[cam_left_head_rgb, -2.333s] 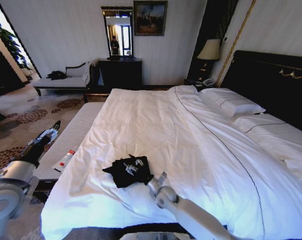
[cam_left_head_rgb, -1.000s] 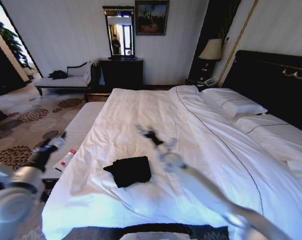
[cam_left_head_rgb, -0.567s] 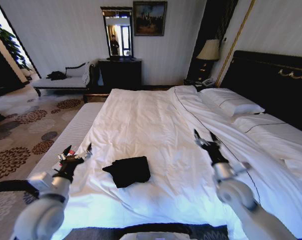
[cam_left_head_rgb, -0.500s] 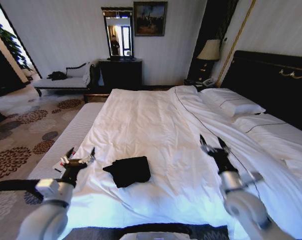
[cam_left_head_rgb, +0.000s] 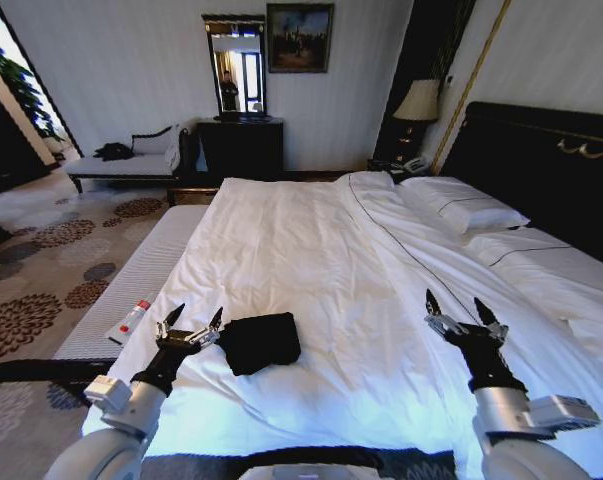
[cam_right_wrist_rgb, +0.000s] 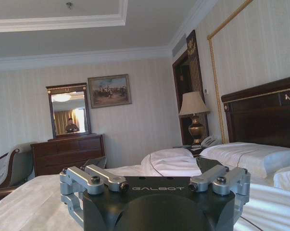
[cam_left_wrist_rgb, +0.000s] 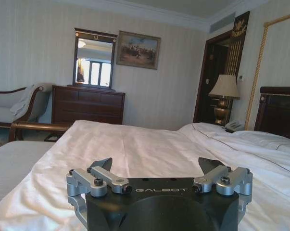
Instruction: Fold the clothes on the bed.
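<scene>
The left hand has lowered and the right hand has risen since a moment ago. Left hand hovers spread wide just beside the T-shirt, which lies bunched, lettering hidden, near the bed's foot edge. Right hand, fingers wide apart, hangs over the white sheets, well apart from the shirt.

The black clothes lie folded into a compact bundle near the foot of the white-sheeted bed.
</scene>
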You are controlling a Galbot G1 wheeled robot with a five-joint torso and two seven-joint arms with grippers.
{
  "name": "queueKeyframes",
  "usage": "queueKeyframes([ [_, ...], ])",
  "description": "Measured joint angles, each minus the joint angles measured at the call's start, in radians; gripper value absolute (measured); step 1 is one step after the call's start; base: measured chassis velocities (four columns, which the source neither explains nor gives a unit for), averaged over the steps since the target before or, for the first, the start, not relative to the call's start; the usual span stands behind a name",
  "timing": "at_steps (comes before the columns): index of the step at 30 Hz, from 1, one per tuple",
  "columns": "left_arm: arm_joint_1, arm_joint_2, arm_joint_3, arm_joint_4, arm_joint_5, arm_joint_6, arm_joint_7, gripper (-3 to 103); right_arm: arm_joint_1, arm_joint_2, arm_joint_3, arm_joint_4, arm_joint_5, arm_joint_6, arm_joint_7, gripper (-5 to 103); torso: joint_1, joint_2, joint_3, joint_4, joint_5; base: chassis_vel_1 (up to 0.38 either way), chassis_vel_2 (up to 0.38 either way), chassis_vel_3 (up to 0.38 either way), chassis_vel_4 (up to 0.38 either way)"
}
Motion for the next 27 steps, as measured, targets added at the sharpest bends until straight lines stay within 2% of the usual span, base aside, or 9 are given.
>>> queueKeyframes([
  [27, -0.004, 0.0, -0.004, -0.001, -0.004, 0.004, -0.003, 100, 0.011, -0.003, -0.011, -0.01, 0.005, 0.0, -0.002, 100, 0.0, 0.0, 0.0, -0.0001, 0.0, 0.0, 0.0, 0.0, 0.0],
])
